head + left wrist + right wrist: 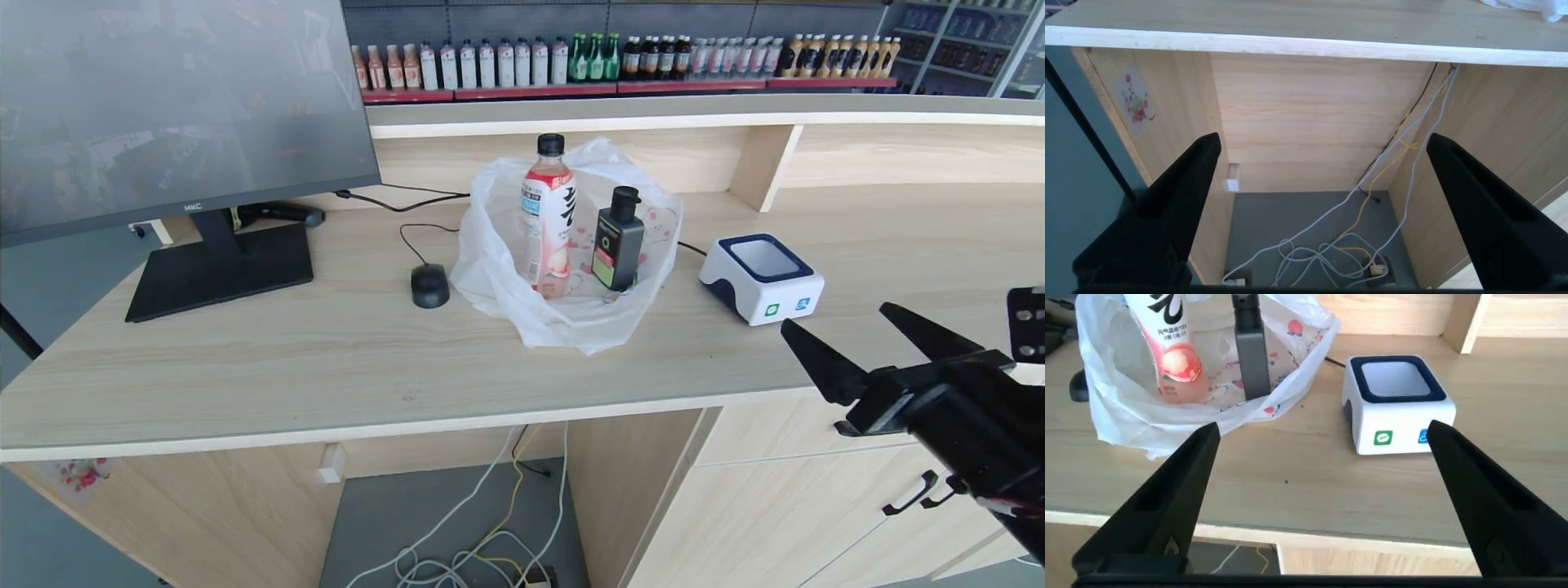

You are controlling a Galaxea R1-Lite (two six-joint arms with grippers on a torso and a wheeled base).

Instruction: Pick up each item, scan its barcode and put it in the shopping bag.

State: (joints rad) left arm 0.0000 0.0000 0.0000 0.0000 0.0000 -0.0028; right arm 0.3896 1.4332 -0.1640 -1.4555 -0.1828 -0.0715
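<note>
A white plastic shopping bag (490, 261) stands open in the middle of the wooden counter. Inside it stand a pink peach drink bottle (547, 216) with a black cap and a dark flat bottle (618, 239) with a black pump cap; both also appear as the drink bottle (1167, 351) and dark bottle (1249, 355). To the bag's right sits the white and blue barcode scanner (762, 279) (1392, 404). My right gripper (853, 336) (1319, 490) is open and empty, hanging off the counter's front edge right of the scanner. My left gripper (1323, 204) is open and empty, in front of and above the counter, facing the recess under it.
A monitor (175, 106) on a black stand fills the counter's left; a black mouse (429, 285) lies left of the bag. Cables (482, 523) (1372, 229) hang in the recess under the counter. Cabinet doors (816, 506) sit below right. Shelves of bottles (620, 57) line the back.
</note>
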